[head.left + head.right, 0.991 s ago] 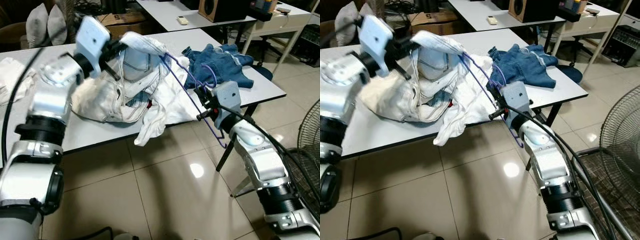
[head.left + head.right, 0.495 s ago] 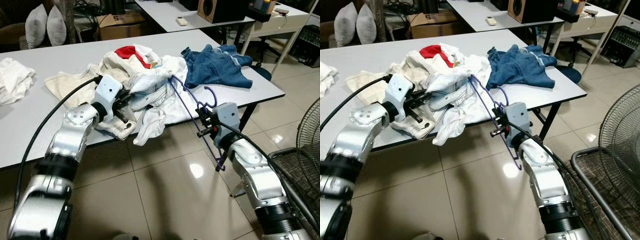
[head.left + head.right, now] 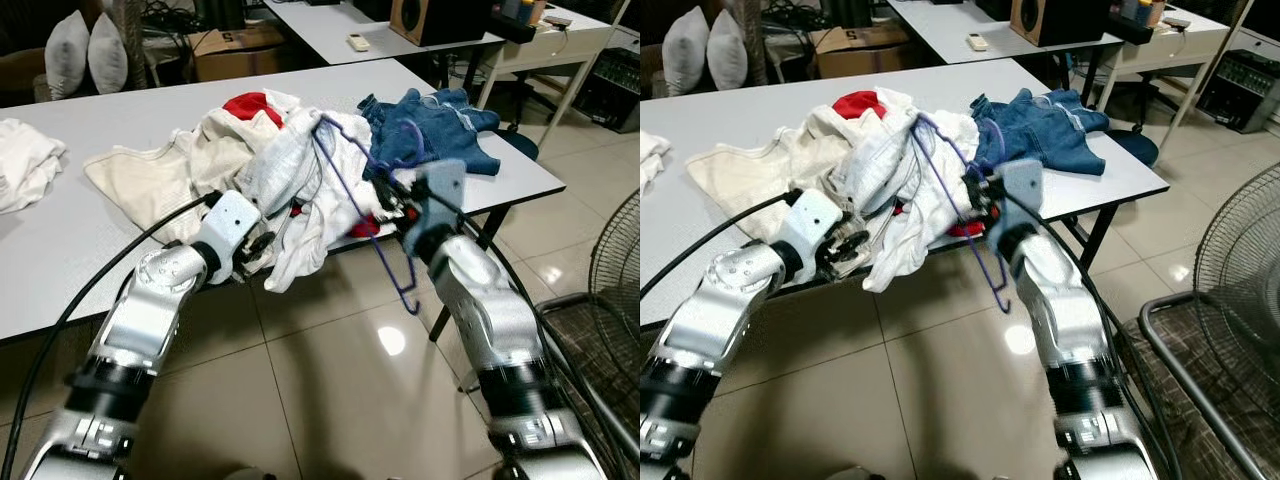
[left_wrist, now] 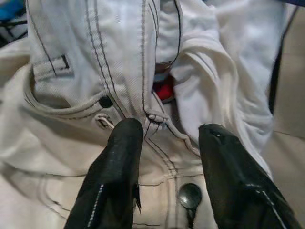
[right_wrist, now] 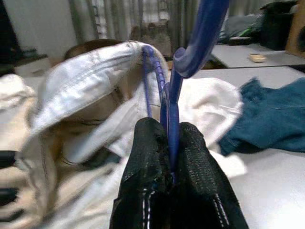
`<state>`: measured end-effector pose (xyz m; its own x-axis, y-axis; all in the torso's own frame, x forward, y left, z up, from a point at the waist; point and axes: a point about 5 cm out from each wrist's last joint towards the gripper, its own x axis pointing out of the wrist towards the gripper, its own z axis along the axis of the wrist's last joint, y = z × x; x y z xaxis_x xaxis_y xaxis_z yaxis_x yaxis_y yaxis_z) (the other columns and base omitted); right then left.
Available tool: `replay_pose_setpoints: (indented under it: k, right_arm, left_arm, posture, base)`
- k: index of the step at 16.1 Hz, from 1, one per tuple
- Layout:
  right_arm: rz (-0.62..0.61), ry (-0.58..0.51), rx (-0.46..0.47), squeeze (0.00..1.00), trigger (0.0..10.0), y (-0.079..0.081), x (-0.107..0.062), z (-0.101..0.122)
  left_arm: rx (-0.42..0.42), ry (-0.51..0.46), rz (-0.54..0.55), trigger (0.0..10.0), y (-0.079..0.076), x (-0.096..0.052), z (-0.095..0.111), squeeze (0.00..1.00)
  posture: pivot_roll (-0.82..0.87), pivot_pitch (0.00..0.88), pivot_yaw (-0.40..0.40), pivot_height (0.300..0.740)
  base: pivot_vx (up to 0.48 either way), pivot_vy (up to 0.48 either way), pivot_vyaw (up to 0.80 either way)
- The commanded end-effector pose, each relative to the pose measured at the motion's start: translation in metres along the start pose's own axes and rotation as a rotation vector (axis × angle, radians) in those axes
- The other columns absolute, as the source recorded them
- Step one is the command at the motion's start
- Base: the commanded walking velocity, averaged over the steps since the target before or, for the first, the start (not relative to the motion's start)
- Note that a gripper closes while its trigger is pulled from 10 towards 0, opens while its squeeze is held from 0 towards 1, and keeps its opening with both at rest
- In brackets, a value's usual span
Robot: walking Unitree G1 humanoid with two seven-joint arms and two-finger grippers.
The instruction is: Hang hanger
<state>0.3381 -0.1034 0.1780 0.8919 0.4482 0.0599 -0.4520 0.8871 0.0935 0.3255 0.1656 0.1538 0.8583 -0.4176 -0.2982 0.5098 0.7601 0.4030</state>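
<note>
Thin purple hanger (image 3: pixel 362 215) threaded into white jeans (image 3: pixel 290 170), right end effector (image 5: pixel 170 157) clamped on it

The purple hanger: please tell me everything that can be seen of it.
The purple hanger is thin and looks like coated wire or plastic. The right claw is shut on it near its neck, the rod pinched between the two black fingers. One end is pushed into the white garment on the table, and the cloth drapes over it. Its lower part hangs tilted past the table edge above the floor. The blue jeans lie behind it.
</note>
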Motion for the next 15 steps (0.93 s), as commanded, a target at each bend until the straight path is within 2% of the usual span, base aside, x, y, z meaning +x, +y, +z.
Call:
replay_pose_setpoints:
  k: [1, 2, 4, 7, 8, 11, 15]
  right_arm:
    - [0.017, -0.036, 0.020, 0.00, 10.0, 0.001, 0.004, 0.012]
    - [0.042, -0.046, 0.064, 0.00, 10.0, 0.004, 0.012, 0.021]
    - [0.062, -0.060, 0.121, 0.00, 10.0, 0.004, 0.017, 0.029]
    - [0.087, -0.082, 0.149, 0.00, 10.0, 0.005, 0.023, 0.041]
    - [0.090, -0.085, 0.151, 0.00, 10.0, 0.006, 0.024, 0.043]
    - [0.109, -0.100, 0.165, 0.00, 10.0, 0.010, 0.026, 0.051]
    - [0.116, -0.136, 0.198, 0.00, 10.0, 0.014, 0.028, 0.061]
  left_arm:
    - [0.006, 0.017, 0.028, 10.0, 0.001, -0.002, 0.001, 1.00]
    - [-0.017, 0.022, 0.052, 10.0, -0.001, -0.004, 0.003, 1.00]
    - [-0.105, 0.005, 0.020, 10.0, -0.012, -0.004, 0.005, 1.00]
    - [-0.236, -0.020, -0.025, 10.0, -0.025, 0.002, 0.011, 1.00]
    - [-0.244, -0.012, -0.017, 10.0, -0.025, 0.003, 0.010, 1.00]
    - [-0.168, 0.066, 0.134, 10.0, -0.012, 0.009, 0.001, 1.00]
    - [-0.096, 0.102, 0.198, 10.0, -0.011, 0.016, -0.009, 1.00]
  posture:
    - [-0.16, 0.000, -0.002, 0.740]
    - [-0.16, 0.000, -0.002, 0.740]
    - [-0.16, 0.000, -0.008, 0.740]
    - [-0.16, 0.000, -0.010, 0.740]
    - [-0.16, 0.000, -0.010, 0.740]
    - [-0.17, 0.000, -0.003, 0.740]
    - [-0.17, 0.000, -0.004, 0.740]
  base:
    - [0.000, 0.000, 0.00]
    - [0.000, 0.000, 0.00]
    - [0.000, 0.000, 0.00]
    - [0.000, 0.000, 0.00]
    - [0.000, 0.000, 0.00]
    - [0.000, 0.000, 0.00]
    - [0.000, 0.000, 0.00]
